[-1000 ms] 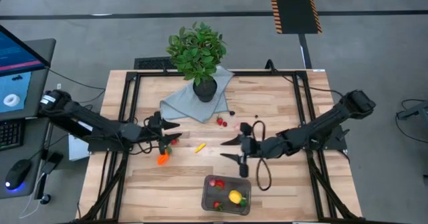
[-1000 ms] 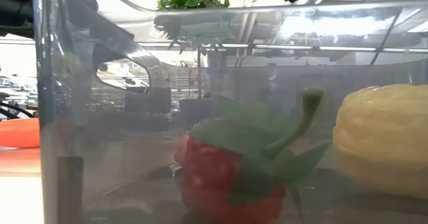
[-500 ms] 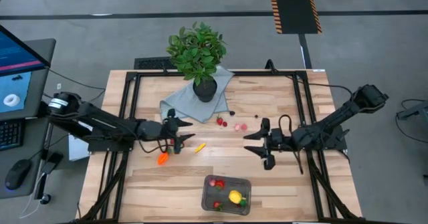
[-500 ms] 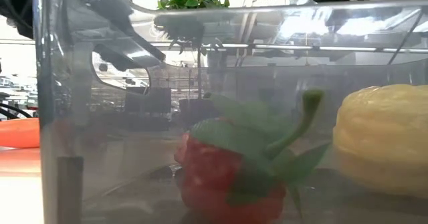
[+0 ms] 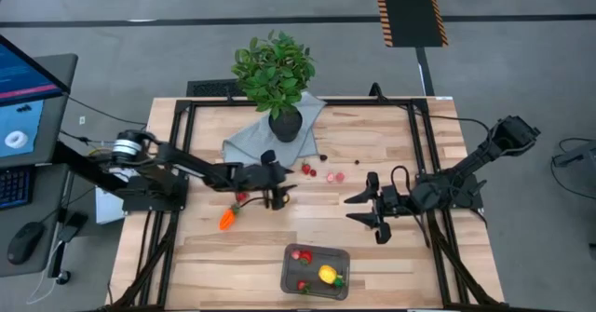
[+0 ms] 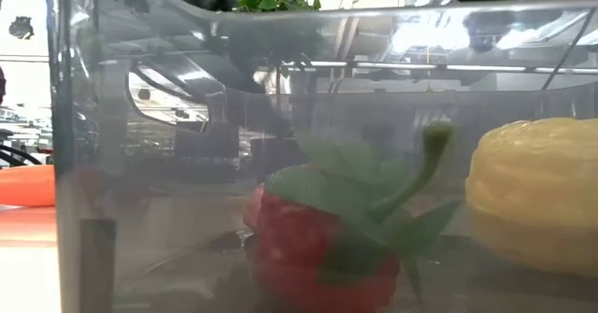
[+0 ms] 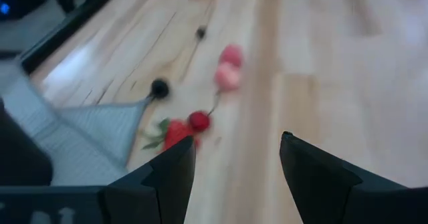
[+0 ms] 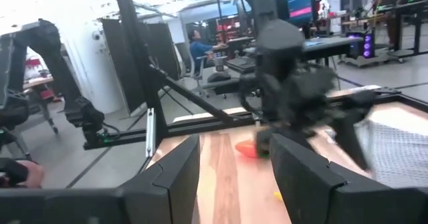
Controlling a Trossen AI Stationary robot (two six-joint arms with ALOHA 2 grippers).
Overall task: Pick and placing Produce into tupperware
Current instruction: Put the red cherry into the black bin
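The left gripper [image 5: 282, 196] is seen spread and empty, low over mid-table, just near of the loose strawberries [image 5: 306, 169]. The right gripper [image 5: 357, 210] is likewise spread and empty, right of centre. The orange carrot [image 5: 226, 220] lies left of the left gripper. At the near edge sits the tupperware [image 5: 340, 259], holding a lemon [image 5: 327, 274]. Only the low view resolves a leafy strawberry [image 6: 322, 257] behind the tub wall; the left wrist view shows dark berries [image 7: 159, 87] beside the cloth [image 7: 100, 130].

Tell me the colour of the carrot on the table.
Orange carrot with a green top, clearest in the high view.
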